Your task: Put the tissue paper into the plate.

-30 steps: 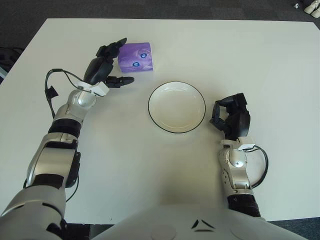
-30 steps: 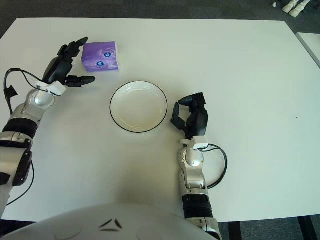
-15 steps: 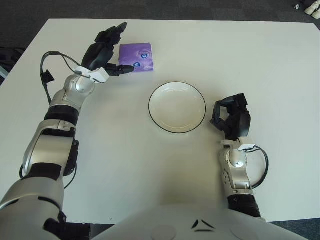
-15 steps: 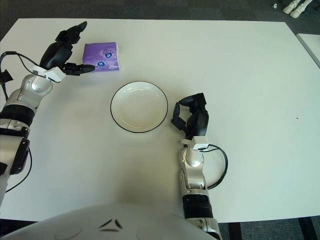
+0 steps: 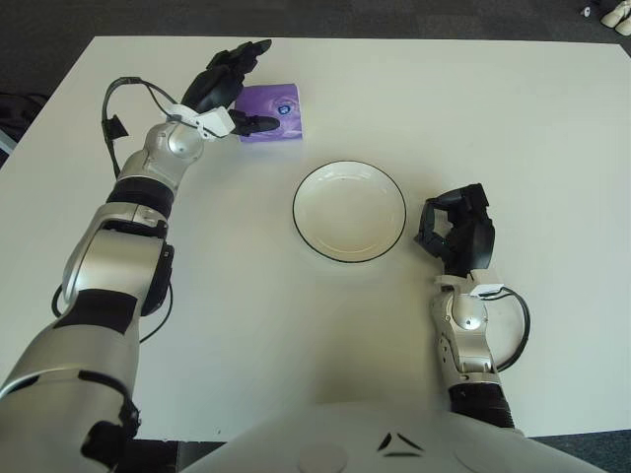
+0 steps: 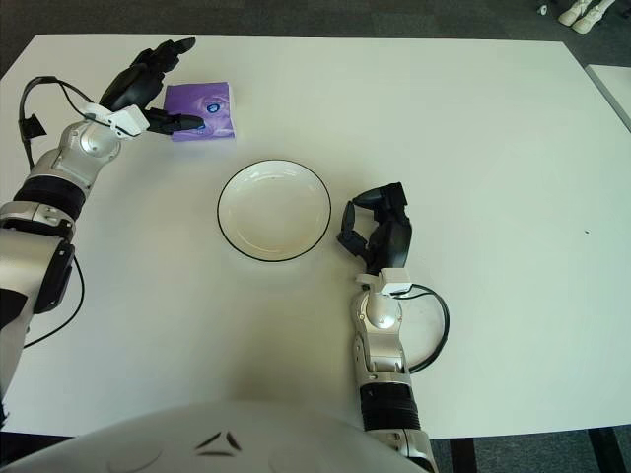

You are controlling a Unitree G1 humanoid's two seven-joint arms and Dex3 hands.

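Note:
A purple tissue pack with a cartoon face lies flat on the white table, at the far left. My left hand is over its left edge with fingers spread, the thumb reaching across the pack's near side; it has no grip on it. A white plate with a thin dark rim sits empty at the table's centre, to the right of and nearer than the pack. My right hand rests on the table just right of the plate, fingers curled and holding nothing.
The white table extends wide to the right and far side. A black cable loops beside my right wrist. Dark floor lies beyond the far edge.
My left hand has moved right and farther away, from beside the pack to over its left edge. The pack, plate and right hand have not moved.

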